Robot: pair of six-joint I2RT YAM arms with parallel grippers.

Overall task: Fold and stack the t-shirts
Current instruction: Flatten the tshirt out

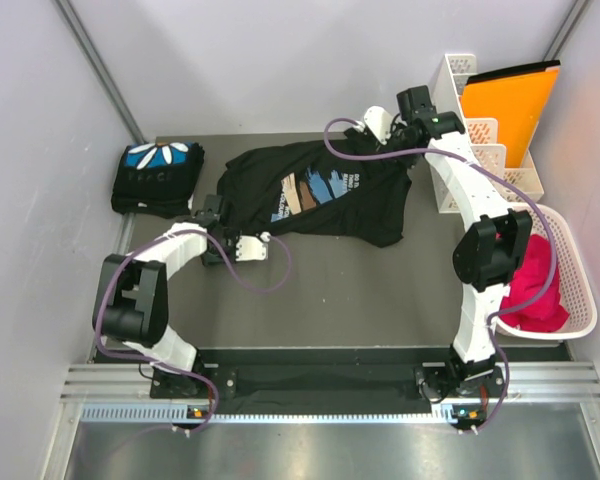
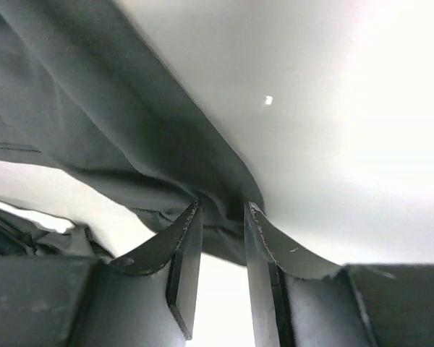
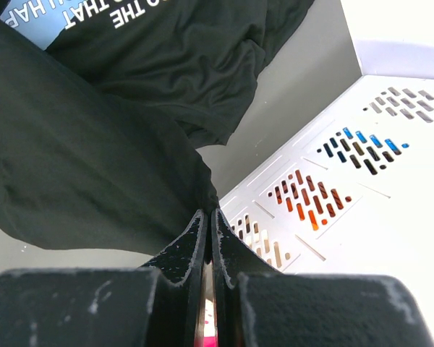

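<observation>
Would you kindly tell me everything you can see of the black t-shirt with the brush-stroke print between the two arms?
The brush-stroke t-shirt is soft black cloth, its chest print of blue and tan strokes with white lettering facing up. It lies unfolded and rumpled across the far middle of the table. The left gripper is part open at its left edge; the right gripper is shut on its far right edge, beside the white rack.

Matt black cloth t-shirt (image 1: 370, 210)
</observation>
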